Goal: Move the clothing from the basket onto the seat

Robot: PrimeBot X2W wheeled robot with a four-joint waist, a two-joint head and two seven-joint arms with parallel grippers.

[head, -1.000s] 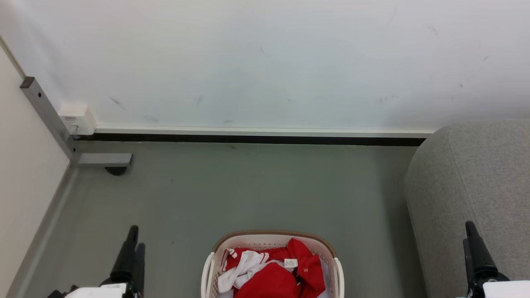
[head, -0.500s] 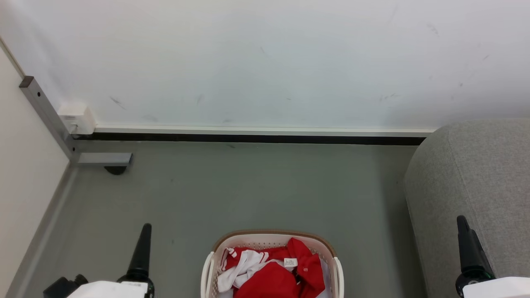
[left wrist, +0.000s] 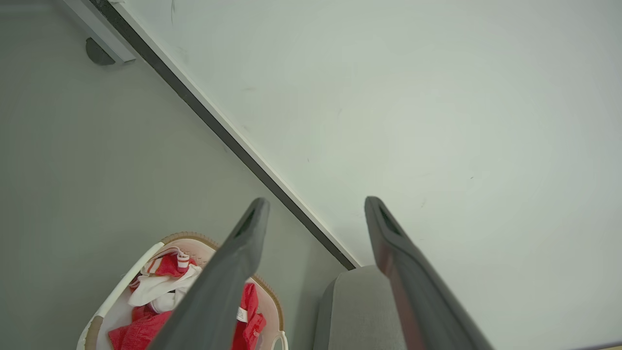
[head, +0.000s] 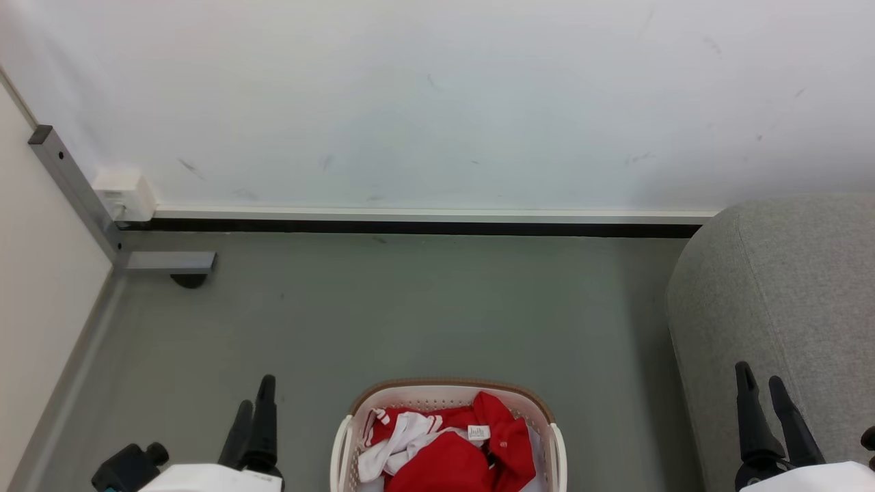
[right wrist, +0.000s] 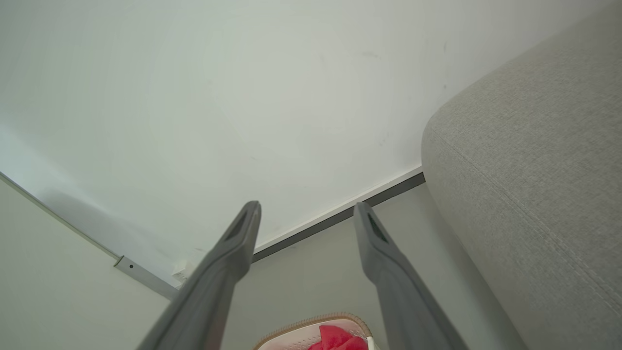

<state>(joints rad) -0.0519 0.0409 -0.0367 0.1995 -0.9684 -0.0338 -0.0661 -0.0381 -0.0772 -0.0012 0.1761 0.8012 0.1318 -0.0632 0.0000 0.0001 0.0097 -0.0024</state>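
Floor (head: 410, 307): grey-green, under the laundry basket (head: 451, 386); white wall (head: 437, 102) beyond.
Sofa (head: 786, 287): grey woven, right of the basket.
Clothing (head: 451, 458): red-and-white, heaped inside the basket.
Left gripper (head: 256, 393): left of the basket, fingers apart, empty.
Right gripper (head: 759, 374): right of the basket, fingers apart, empty.

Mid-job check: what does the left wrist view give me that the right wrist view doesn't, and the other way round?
Left wrist adds: past the open left gripper, the white sleeves and neck label of the clothing inside the basket. Right wrist adds: past the open right gripper, the metal post and the seam of the seat. Shared: basket rim, red cloth, seat end, wall, floor.
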